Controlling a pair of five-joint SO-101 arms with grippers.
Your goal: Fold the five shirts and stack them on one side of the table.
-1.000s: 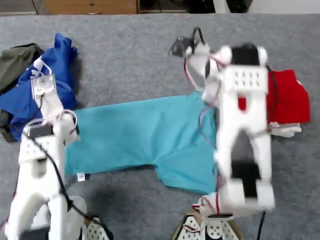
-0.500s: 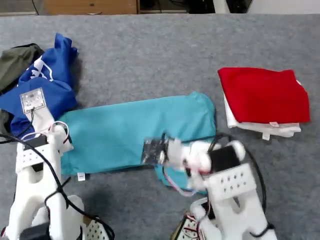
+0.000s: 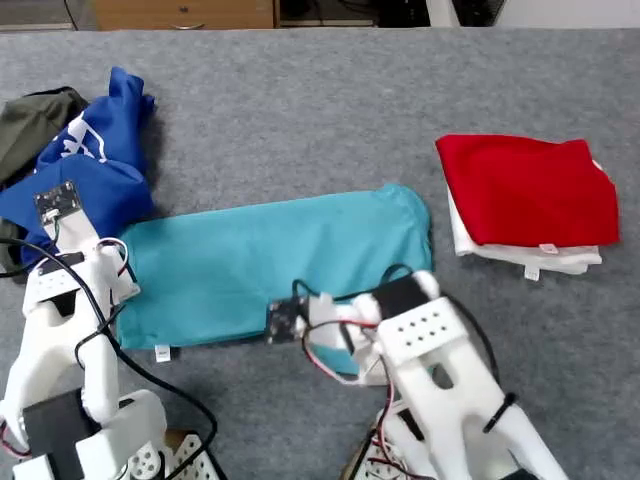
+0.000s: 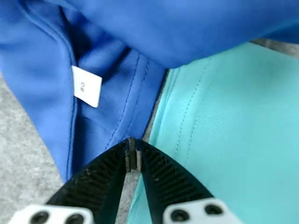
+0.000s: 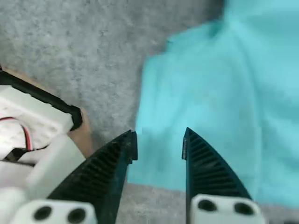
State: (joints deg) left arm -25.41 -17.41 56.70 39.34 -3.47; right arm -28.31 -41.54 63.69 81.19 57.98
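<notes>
Grey, felt-like cloth covers the table [image 3: 300, 100] I work over, evenly lit with soft shadows. Beyond its far edge in the high view, a wooden cabinet [image 3: 180, 13] stands at 11 o'clock, dark shapes [image 3: 400, 12] crowd 12 o'clock and a pale surface [image 3: 570, 12] shows at 1 o'clock. A tan board [image 5: 86, 135] lies at 6 o'clock.

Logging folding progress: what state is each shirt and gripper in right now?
teal shirt: laid flat, partly folded
white shirt: folded, bottom of stack
red shirt: folded, on top
blue shirt: crumpled
dark green shirt: crumpled
left gripper: shut
right gripper: open
</notes>
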